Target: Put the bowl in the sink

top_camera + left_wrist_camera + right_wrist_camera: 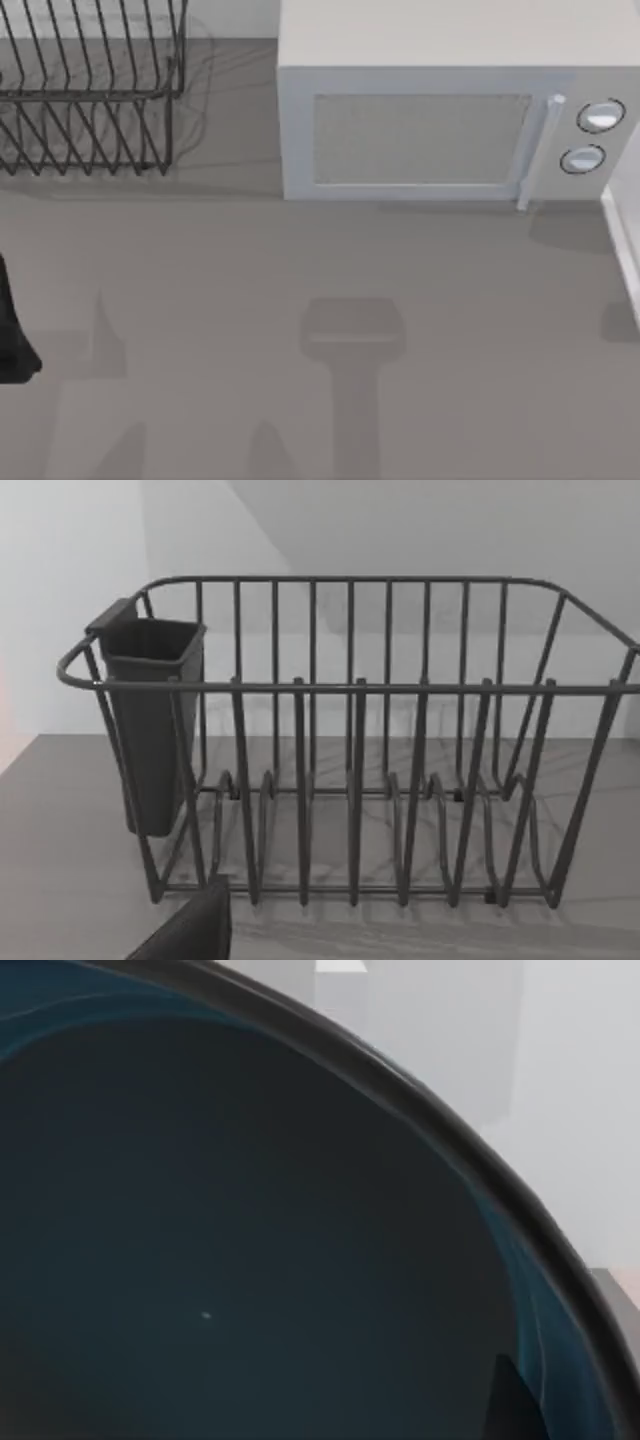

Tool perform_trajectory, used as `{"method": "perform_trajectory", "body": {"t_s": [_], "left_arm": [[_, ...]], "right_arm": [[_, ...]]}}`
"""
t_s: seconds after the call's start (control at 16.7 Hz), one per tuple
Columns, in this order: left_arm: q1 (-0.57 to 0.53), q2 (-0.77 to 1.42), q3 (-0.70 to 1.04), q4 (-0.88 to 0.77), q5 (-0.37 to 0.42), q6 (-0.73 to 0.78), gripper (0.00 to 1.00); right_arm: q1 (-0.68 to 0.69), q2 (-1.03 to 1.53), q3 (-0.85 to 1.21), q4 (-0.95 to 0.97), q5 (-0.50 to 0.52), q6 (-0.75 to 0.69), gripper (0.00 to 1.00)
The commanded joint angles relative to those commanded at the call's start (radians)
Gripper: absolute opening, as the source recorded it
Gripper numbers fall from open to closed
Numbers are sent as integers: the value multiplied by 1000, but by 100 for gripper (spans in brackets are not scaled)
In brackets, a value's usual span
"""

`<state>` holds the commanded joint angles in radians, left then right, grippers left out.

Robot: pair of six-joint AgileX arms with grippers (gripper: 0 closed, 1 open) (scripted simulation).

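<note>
Filling right wrist view: round blue-glazed bowl (250, 1240) tight against right gripper; grip state untellable. Risk: slip, drop before sink.

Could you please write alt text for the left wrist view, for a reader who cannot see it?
A dark wire dish rack stands on a grey counter against a pale wall, with a dark utensil cup hung on one end.
</note>
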<state>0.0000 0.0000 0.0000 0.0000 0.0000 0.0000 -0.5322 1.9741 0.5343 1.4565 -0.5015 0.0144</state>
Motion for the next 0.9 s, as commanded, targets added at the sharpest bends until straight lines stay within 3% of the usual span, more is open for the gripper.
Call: {"method": "perform_trajectory", "body": {"t_s": [0.3, 0.66, 0.9], "left_arm": [[0, 0, 0, 0, 0, 0, 100], [0, 0, 0, 0, 0, 0, 100], [0, 0, 0, 0, 0, 0, 100]], "right_arm": [[4, 217, -40, 251, 8, -1, 0], [4, 242, -45, 278, 9, 0, 0], [4, 242, -45, 278, 9, 0, 30]]}}
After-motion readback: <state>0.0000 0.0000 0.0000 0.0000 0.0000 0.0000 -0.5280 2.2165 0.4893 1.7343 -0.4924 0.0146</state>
